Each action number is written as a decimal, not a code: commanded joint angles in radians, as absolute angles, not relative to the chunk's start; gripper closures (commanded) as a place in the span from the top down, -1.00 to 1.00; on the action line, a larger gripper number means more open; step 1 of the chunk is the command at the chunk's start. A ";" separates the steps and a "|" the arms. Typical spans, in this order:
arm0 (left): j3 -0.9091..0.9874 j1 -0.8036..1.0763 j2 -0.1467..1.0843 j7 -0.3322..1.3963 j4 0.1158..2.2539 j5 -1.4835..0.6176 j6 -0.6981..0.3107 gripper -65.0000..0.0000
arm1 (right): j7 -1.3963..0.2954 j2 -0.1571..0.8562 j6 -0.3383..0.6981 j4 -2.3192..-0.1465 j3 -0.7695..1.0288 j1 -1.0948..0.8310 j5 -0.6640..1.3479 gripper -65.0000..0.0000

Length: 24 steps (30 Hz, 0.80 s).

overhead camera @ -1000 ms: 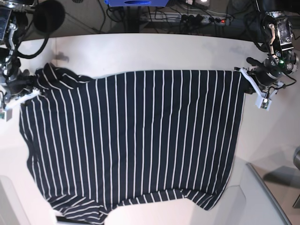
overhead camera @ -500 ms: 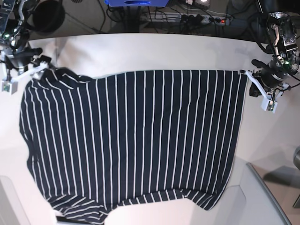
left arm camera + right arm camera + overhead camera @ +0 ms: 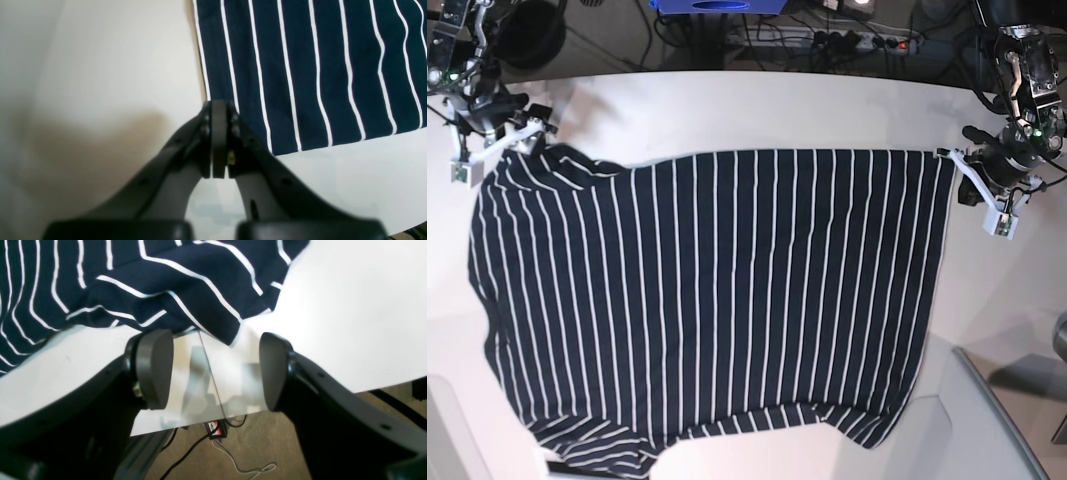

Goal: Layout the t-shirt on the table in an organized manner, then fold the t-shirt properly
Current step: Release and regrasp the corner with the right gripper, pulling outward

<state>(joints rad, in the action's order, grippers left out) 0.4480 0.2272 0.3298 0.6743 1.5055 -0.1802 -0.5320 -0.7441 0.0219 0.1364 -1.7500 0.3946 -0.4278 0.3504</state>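
Jaws apart on our right gripper (image 3: pixel 213 370), bunched t-shirt (image 3: pixel 707 300) corner just ahead; left gripper (image 3: pixel 218 140), jaws together, sits beside opp. corner.

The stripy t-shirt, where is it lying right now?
In the base view the t-shirt lies spread across the middle of the white table, between the open right hand at its left corner and the shut left hand at its right.

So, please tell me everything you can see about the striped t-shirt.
The t-shirt is dark navy soft fabric with thin white stripes. It lies spread mostly flat on the white table, bunched and creased at one far corner. The open right gripper hovers by that wrinkled corner without holding it. The shut left gripper is at the opposite far corner's edge.
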 commanded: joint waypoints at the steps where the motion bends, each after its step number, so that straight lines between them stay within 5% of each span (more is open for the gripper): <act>1: 0.453 0.222 0.348 0.659 1.520 -0.185 -0.533 -1.00 | -0.727 0.031 0.140 -1.758 0.397 -0.418 0.351 0.18; 18: 0.455 0.242 0.361 0.657 1.521 -0.183 -0.533 -1.00 | -0.650 0.076 0.136 -1.620 0.265 -0.374 0.346 0.18; 24: 0.455 0.242 0.372 0.657 1.523 -0.183 -0.533 -1.00 | -0.650 0.068 0.136 -1.620 0.266 -0.367 0.193 0.18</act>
